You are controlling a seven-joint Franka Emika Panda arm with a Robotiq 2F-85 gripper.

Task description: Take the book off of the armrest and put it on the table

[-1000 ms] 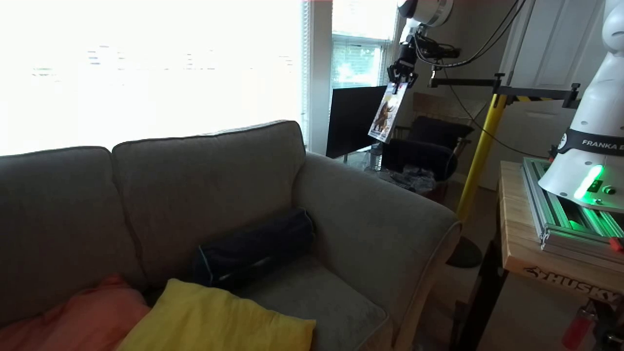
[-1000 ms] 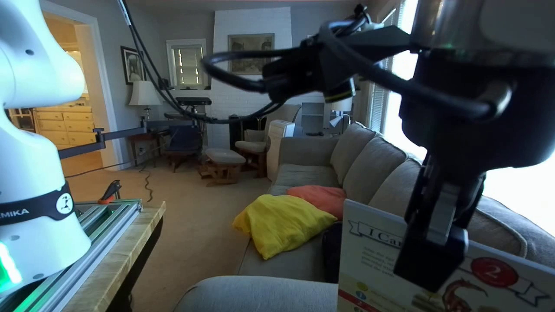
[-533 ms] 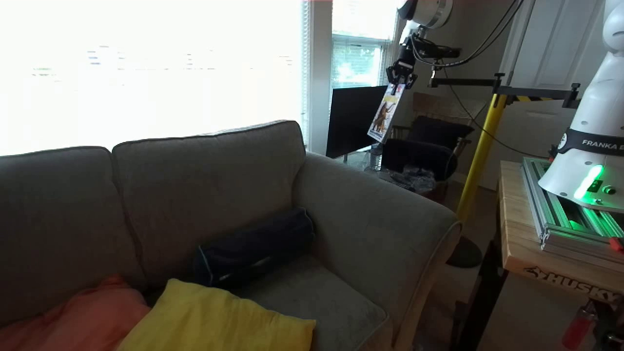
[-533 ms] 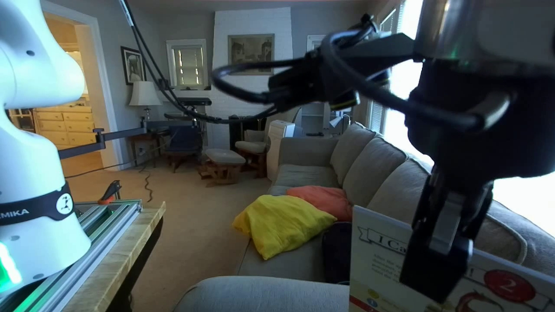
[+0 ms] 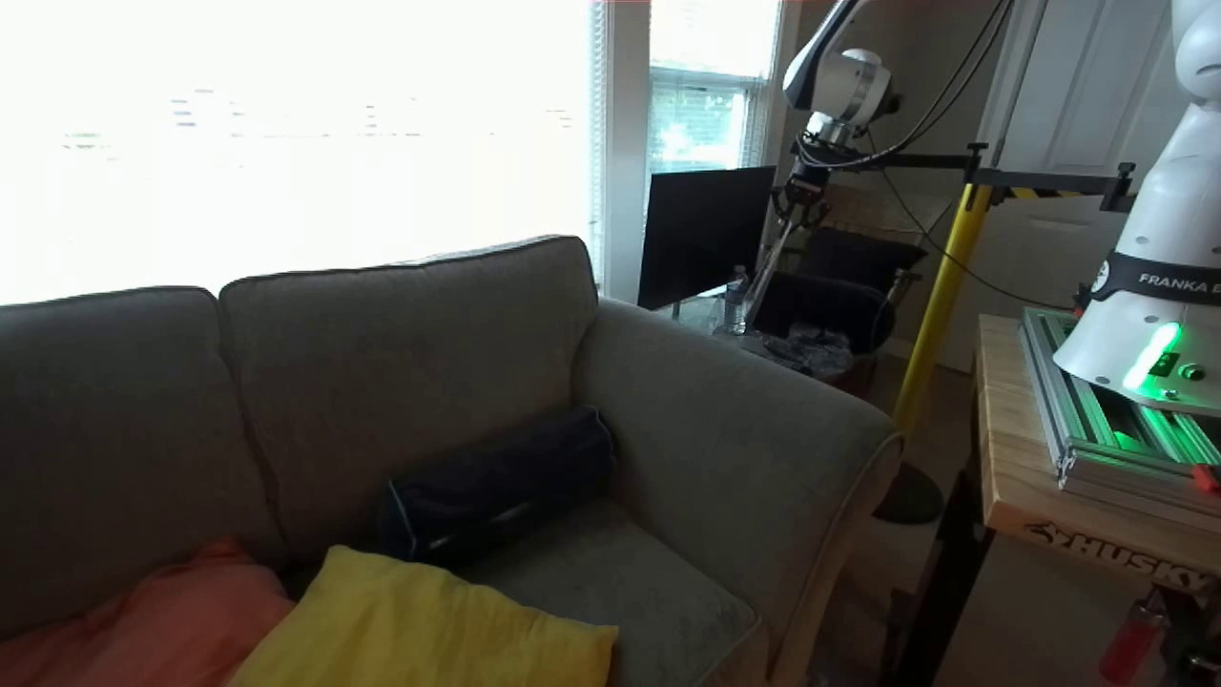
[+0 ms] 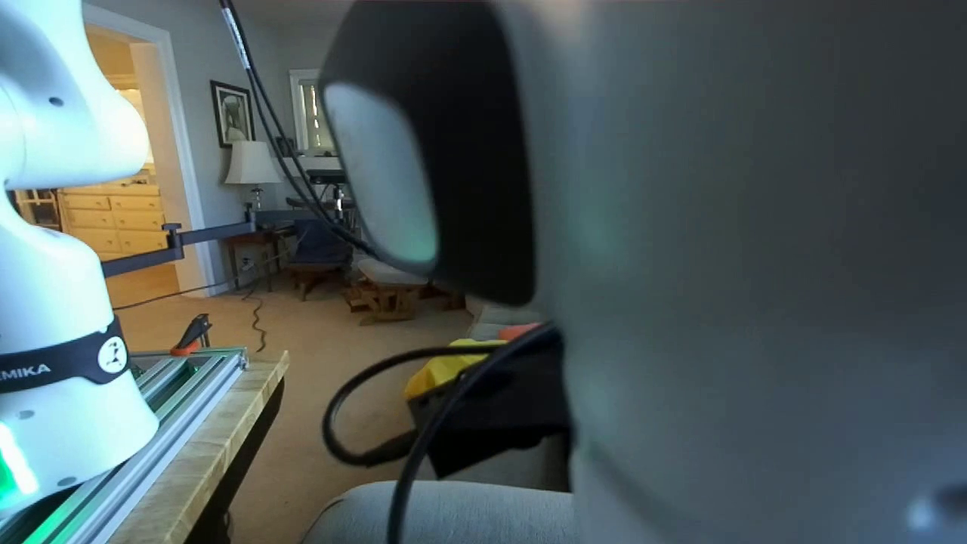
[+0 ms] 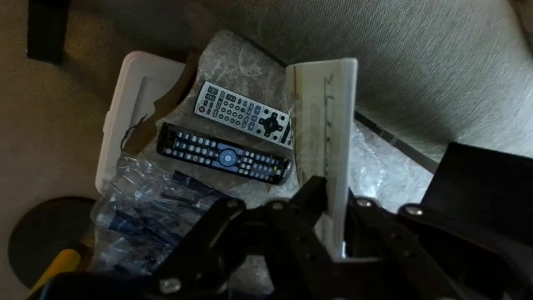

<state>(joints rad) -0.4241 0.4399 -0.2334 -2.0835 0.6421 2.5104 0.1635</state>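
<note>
Above the table [image 7: 233, 54], in the wrist view, the gripper [image 7: 335, 204] is clamped on the book [image 7: 310, 125], one finger against each face; the book's near edge runs up the frame from between the fingers, its printed face turned left and strongly foreshortened; a silver remote [image 7: 243, 112], its end hidden by the book, and a black remote [image 7: 225, 154] lie roughly parallel on the table; crumpled clear plastic [image 7: 137, 216] occupies the lower left; the armrest [image 7: 395, 50] borders the grey mottled top at upper right.

In an exterior view, the book is nearly edge-on; its long axis slants from the fingertips down to the lower left; whether its lower end touches the table cannot be told; a water bottle [image 5: 734, 301] appears just beside that end, a monitor [image 5: 706, 239] to its left; a bolster [image 5: 501, 487] and a yellow cushion [image 5: 429, 620] lie on the sofa [image 5: 410, 363] before a bright window [image 5: 286, 143].

In an exterior view, an arm link [image 6: 740, 264] fills the right side, hiding gripper and book; a lamp [image 6: 253, 162], a wooden bench [image 6: 215, 446] and tan carpet [image 6: 325, 332] show at left.
</note>
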